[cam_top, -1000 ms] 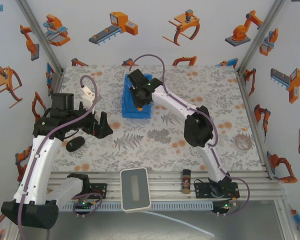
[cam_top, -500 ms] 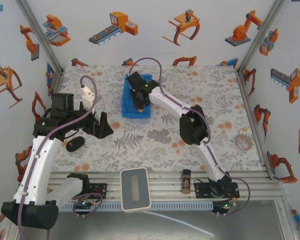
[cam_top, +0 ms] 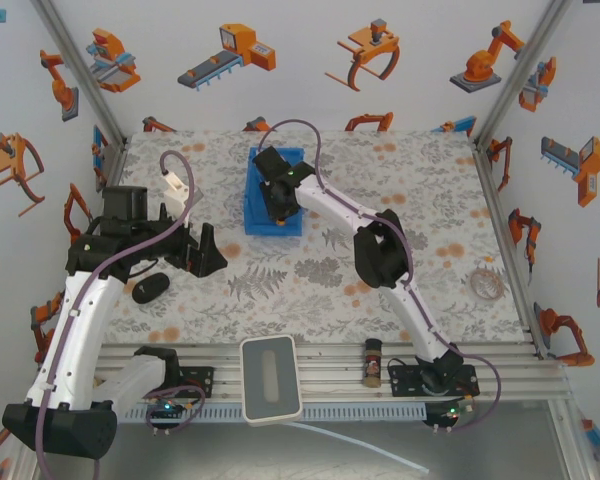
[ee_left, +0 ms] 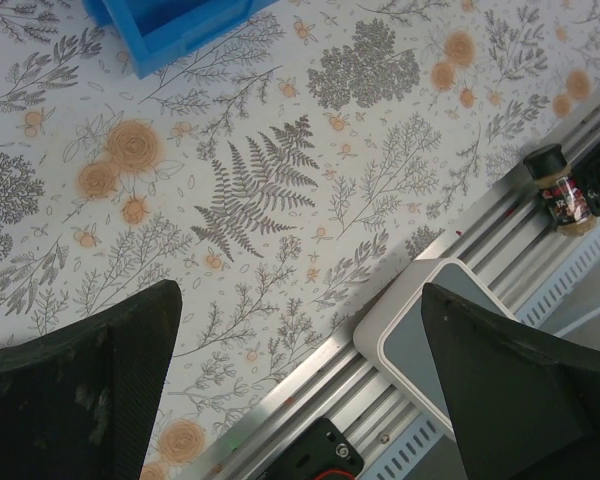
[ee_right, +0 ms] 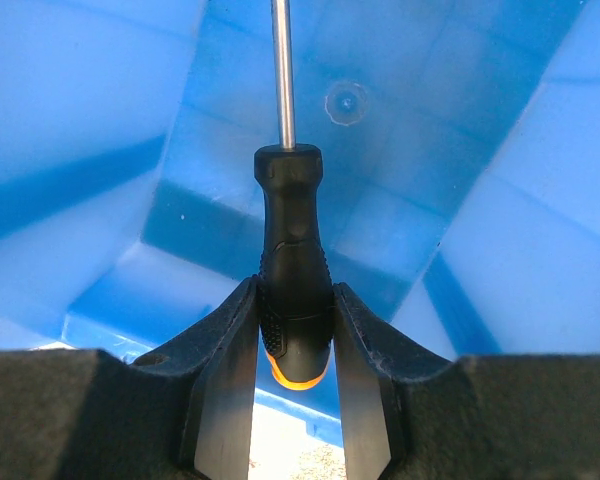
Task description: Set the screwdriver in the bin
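The blue bin [cam_top: 259, 213] stands at the far middle of the floral table; its inner walls [ee_right: 100, 120] surround the right wrist view. My right gripper [cam_top: 276, 195] hangs low over the bin's inside, shut on the screwdriver [ee_right: 294, 265]. Both fingers press the black-and-orange handle, and the thin metal shaft [ee_right: 282, 70] lies roughly level above the bin floor. My left gripper [cam_top: 202, 252] stands open over the table's left side, well apart from the bin, its dark fingers [ee_left: 80, 390] wide with nothing between them. A corner of the bin [ee_left: 175, 25] shows at the top of the left wrist view.
A black oval mouse-like object [cam_top: 150, 288] lies near the left arm. A small brown bottle [cam_top: 372, 360] and a white-rimmed grey pad [cam_top: 270, 378] sit on the front rail. A wire ring [cam_top: 485, 284] lies at the right edge.
My right gripper with the screwdriver has shifted slightly toward the near left over the bin, and the right elbow moved left. The left arm has stayed still.
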You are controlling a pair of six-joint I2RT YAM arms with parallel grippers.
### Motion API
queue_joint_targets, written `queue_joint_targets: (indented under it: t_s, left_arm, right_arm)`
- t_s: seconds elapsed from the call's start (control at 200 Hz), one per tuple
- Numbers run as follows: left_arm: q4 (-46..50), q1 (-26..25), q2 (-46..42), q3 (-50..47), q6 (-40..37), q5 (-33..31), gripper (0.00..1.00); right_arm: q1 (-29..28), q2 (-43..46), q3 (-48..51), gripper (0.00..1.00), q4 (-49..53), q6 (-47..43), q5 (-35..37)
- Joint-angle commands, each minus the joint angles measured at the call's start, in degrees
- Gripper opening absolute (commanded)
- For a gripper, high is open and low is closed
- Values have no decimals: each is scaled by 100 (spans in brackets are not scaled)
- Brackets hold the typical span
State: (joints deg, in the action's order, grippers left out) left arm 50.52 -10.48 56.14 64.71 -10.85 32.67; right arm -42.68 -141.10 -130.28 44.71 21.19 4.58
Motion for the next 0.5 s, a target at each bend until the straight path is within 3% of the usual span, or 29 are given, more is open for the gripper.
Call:
queue_joint_targets:
  t_s: [0.0,0.315,0.496]
  left_arm:
    - [-95,-7,-50,-40,51,165,97]
    - [-104,-7,-42,-29,59,170,97]
    - [-113,-4,-61,-49,55,170,97]
  right_arm:
    - [45,-208,-164,14,-8,96,-93]
    - [31,-25,-233,15,-32,29,-27]
    - [31,-164,-429,25,31,118,-113]
